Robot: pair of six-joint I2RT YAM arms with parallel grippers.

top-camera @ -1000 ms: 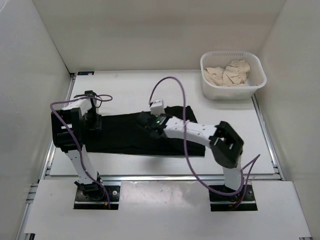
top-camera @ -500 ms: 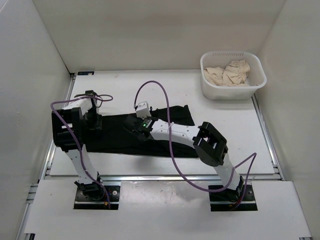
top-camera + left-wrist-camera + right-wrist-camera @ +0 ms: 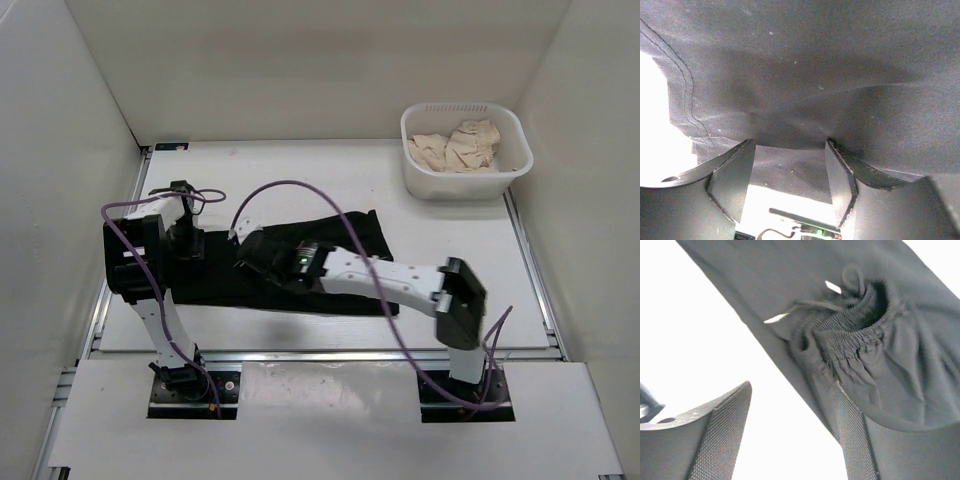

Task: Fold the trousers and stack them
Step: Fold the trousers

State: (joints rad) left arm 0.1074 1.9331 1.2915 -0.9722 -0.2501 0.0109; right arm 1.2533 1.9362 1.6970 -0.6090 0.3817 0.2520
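Observation:
The black trousers [image 3: 215, 272] lie spread across the middle of the table. My left gripper [image 3: 187, 243] sits low on their left end. In the left wrist view its jaws [image 3: 789, 145] stand apart, with black fabric [image 3: 805, 75] lying against the fingertips. My right gripper [image 3: 246, 252] reaches left over the trousers. In the right wrist view it [image 3: 792, 390] is open and empty over bright table. The gathered elastic waistband [image 3: 850, 335] with its drawstring lies just beyond it, and the right finger [image 3: 852, 435] is well above the fabric edge.
A white basket [image 3: 460, 186] holding beige cloths [image 3: 458, 145] stands at the back right. White walls enclose the table on three sides. Purple cables arch over both arms, and the right arm's link lies across the trousers.
My right gripper has moved left across the trousers, from their middle towards the left part, and it has risen. The left arm has not moved.

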